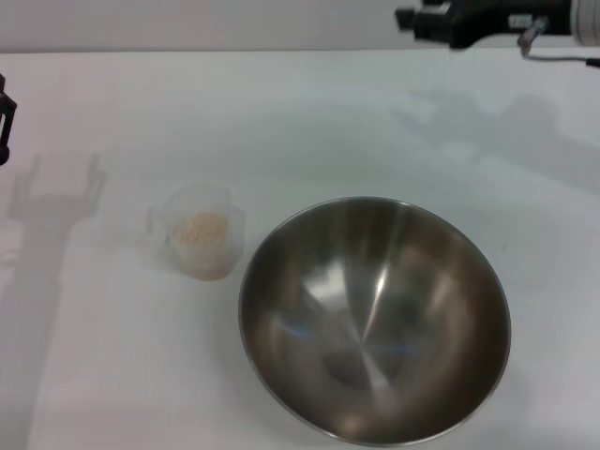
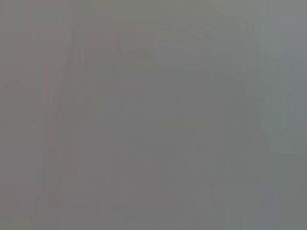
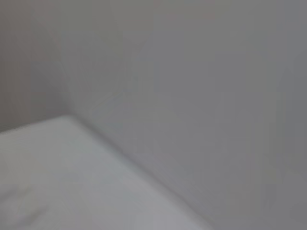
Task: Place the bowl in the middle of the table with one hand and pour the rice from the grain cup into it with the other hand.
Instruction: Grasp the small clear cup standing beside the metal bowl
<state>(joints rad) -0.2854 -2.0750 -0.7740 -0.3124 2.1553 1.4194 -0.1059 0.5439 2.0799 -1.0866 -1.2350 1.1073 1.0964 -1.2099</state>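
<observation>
The bowl (image 1: 375,319), a wide shiny steel one, stands on the white table (image 1: 309,112) near the front, a little right of centre, and nothing lies in it. Just left of it, close to its rim but apart from it, stands the small frosted grain cup (image 1: 199,232), upright, with pale rice (image 1: 199,229) inside. My left gripper (image 1: 5,117) shows only as a dark sliver at the far left edge, well away from the cup. High at the back right hangs my right gripper (image 1: 422,19), far from the bowl. Neither wrist view shows the cup or the bowl.
The left arm's shadow (image 1: 52,202) falls on the table left of the cup. In the right wrist view a white table edge (image 3: 115,148) meets a grey wall (image 3: 206,96). The left wrist view is plain grey.
</observation>
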